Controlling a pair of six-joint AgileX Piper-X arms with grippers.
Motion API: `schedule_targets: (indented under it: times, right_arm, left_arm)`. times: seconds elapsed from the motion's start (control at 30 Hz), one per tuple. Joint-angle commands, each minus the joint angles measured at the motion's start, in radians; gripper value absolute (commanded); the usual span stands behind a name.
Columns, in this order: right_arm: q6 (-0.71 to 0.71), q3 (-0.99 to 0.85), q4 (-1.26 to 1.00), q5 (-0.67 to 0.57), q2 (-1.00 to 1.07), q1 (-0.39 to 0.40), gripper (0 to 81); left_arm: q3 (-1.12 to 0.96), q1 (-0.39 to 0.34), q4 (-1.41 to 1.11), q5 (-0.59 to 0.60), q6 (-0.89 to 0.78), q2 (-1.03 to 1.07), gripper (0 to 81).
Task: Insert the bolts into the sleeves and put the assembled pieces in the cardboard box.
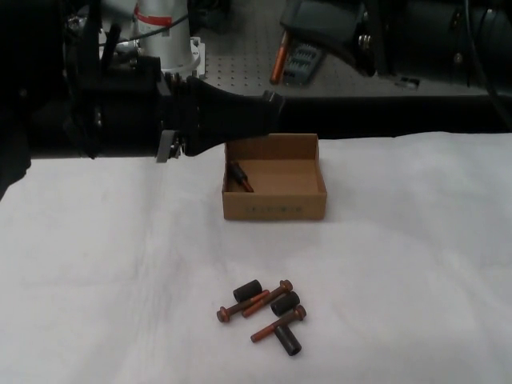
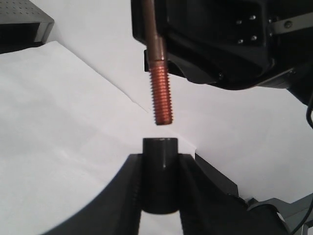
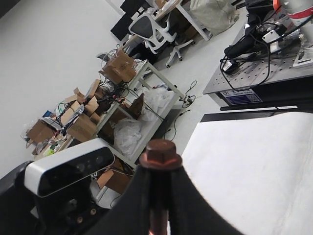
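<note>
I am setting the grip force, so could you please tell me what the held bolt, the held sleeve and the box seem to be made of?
Bolt: metal, copper-coloured, perhaps plated; crisp cut threads, dull sheen.
Sleeve: smooth matte black; blackened metal or plastic, the look leaves it open.
Cardboard box: plain brown matte cardboard, thin folded walls.

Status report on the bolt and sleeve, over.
Left end effector shut on sleeve. Right end effector shut on bolt, tip above sleeve, not in. Nothing between them.
</note>
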Motion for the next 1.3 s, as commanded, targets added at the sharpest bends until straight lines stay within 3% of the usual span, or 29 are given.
schedule_targets:
  times: [0.0, 1.27]
  right_arm:
    - [-0.012, -0.014, -0.022, -0.014, 0.000, 0.020, 1.9]
    - [-0.052, -0.014, 0.000, 0.008, 0.000, -0.002, 1.9]
  left_arm:
    - [-0.002, 0.000, -0.028, 0.014, -0.012, -0.016, 0.6]
    - [-0.002, 0.000, -0.040, 0.006, -0.025, -0.016, 0.6]
